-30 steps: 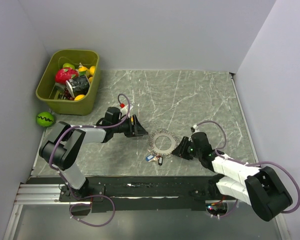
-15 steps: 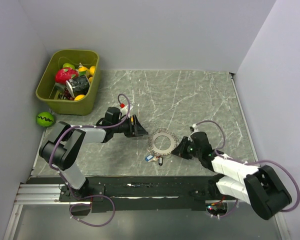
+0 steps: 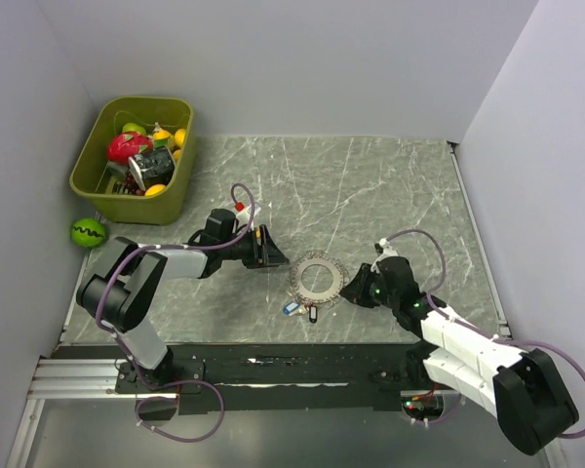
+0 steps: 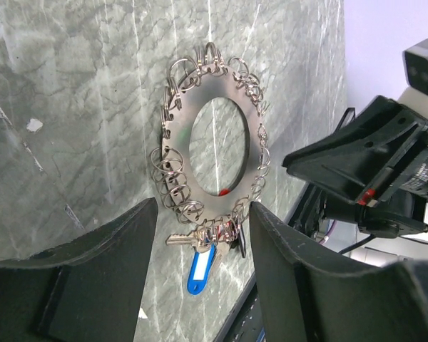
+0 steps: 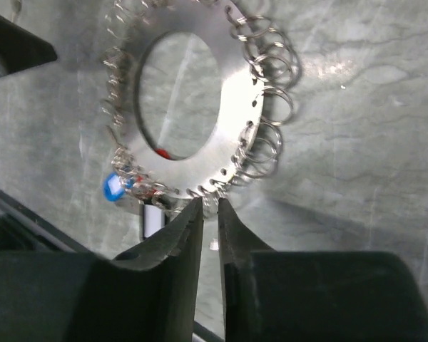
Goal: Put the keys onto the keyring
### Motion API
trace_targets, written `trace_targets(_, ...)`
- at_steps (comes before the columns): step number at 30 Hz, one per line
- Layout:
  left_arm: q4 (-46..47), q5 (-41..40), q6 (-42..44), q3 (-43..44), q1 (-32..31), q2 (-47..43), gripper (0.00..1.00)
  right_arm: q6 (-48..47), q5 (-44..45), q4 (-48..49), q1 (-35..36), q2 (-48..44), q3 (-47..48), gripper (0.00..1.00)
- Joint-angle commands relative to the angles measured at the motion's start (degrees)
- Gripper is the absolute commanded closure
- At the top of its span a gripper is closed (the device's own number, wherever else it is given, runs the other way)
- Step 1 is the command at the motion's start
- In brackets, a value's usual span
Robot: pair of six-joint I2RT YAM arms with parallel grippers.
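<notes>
Change: Your right arm's elbow has swung lower and its cable arches higher than a second ago. The right gripper has stayed at the keyring's right edge. The left arm and the keyring have not shifted.
Keyring: A flat silver disc with a large round hole, fringed all round with small wire loops. It lies flat on the grey-green marbled table.
Keys: The keys are bunched at the keyring's near edge, on the side of the arm bases, touching its loops. One silver key and a blue tag are clear, and a dark piece beside them is hard to make out. You cannot tell whether they are threaded on a loop or only lie against it.
Right claw: Narrow, with only a slit between the fingers. The tips sit right at the small loops on the keyring's rim. You cannot tell whether they pinch a loop.
Left claw: The left gripper stands wide with nothing between its fingers, just beside the keyring's far-left edge and pointed at it.
Hidden: A small red speck shows through the keyring's hole, too small to identify. In the right wrist view the fingers cut off a pale object beside the tag.
Elsewhere: A green bin of toys stands well apart, far left of the keyring, with a striped green ball beside it.
</notes>
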Motion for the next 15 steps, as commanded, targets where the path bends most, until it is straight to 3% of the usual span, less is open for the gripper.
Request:
trace_targets(1,0.00,0.63,1.33,2.04,-0.24,-1.52,0.40,0.30,-0.37,-1.06,-0.22,2.10,-0.19,0.66)
trace_targets(15,0.35,0.63,1.15,1.96,-0.50,-1.88,0.39,1.27,-3.19,10.10,-0.40,14.14,-1.43,0.67)
